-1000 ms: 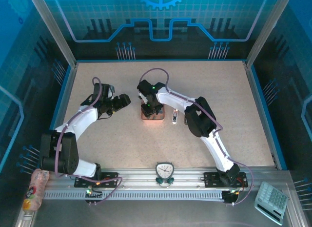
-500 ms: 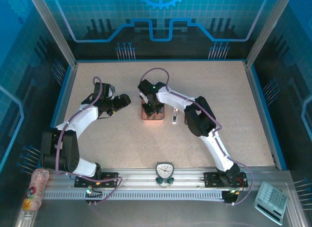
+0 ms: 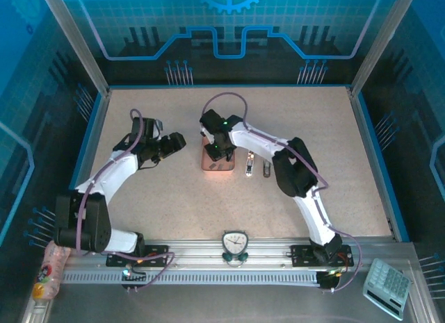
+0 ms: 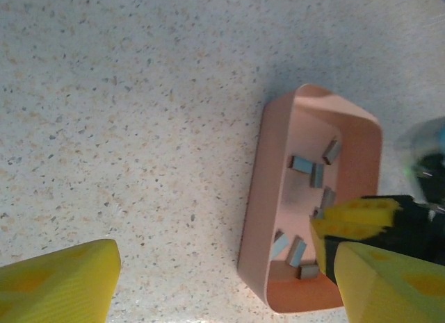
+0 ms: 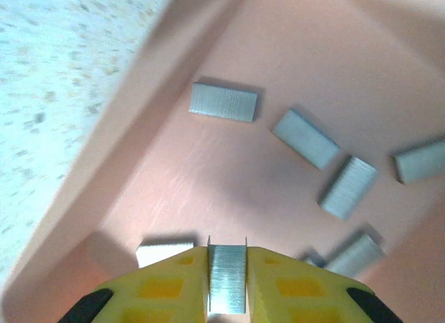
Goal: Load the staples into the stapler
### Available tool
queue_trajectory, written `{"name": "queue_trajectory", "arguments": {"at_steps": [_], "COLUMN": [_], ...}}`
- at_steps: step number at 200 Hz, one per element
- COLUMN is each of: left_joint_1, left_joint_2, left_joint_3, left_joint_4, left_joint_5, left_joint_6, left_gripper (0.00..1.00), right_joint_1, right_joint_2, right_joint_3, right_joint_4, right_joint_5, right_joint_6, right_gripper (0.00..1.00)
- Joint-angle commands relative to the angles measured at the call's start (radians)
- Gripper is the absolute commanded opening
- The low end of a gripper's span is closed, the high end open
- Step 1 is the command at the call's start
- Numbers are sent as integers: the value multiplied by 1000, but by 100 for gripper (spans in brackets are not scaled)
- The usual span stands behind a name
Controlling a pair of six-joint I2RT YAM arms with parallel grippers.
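L gripper [image 3: 172, 142]: well left of the salmon tray [image 4: 254, 198], jaws wide, holding nothing, pointed toward the tray. Tray: long axis runs near-to-far in the top view; loose staples [image 4: 301, 164] lie scattered on its floor at mixed angles, none stacked. R gripper [image 5: 227, 257]: inside the tray, near end, yellow pads [image 5: 167, 281] closed narrow on one staple strip [image 5: 227, 285], w/ both pads touching its sides. The strip appears to lie along the fingers; whether it is off the floor yet can't be told. Stapler [image 3: 249, 164]: on the table just right of the tray, apart from it, long axis approx. parallel to the tray's long side. Which end faces the arms, and whether its channel is open, is too small to read. Small silvery piece [image 3: 267, 169]: just right of the stapler, same orientation, identity unclear. Key relation (judged): the stapler lies right of the held strip, so the R arm is far nearer. The strip's axis must be brought parallel to the stapler's before insertion.
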Motion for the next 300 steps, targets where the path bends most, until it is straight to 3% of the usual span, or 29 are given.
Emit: {"name": "queue_trajectory", "arguments": {"at_steps": [1,86,149,190,224,300], "left_joint_1": [-30,-203,-265,-268,-266,-268], "left_joint_2": [-58,-84,-91,-89,-109,-91], "left_joint_3": [-27,-110,-148,-168,-180,-197], "left_joint_4": [-12,116,156,162,157,179], "left_joint_5": [-8,-44,-63,-52,-55,-36], "left_joint_6": [-8,-18,-16,-14,-6,-3], "left_gripper": [81,82,82,81,82,82], "right_joint_1": [-10,-18,12,22,19,21], "right_joint_2": [-170,-628,-791,-804,-784,-729], "right_joint_3": [-94,-687,-1021,-1021,-1001,-1039], "right_joint_4": [57,106,161,136,4,35], "right_joint_5": [3,5,21,4,-1,-68], "right_joint_6": [23,249,423,413,429,507], "right_gripper": [21,22,23,32,37,38]}}
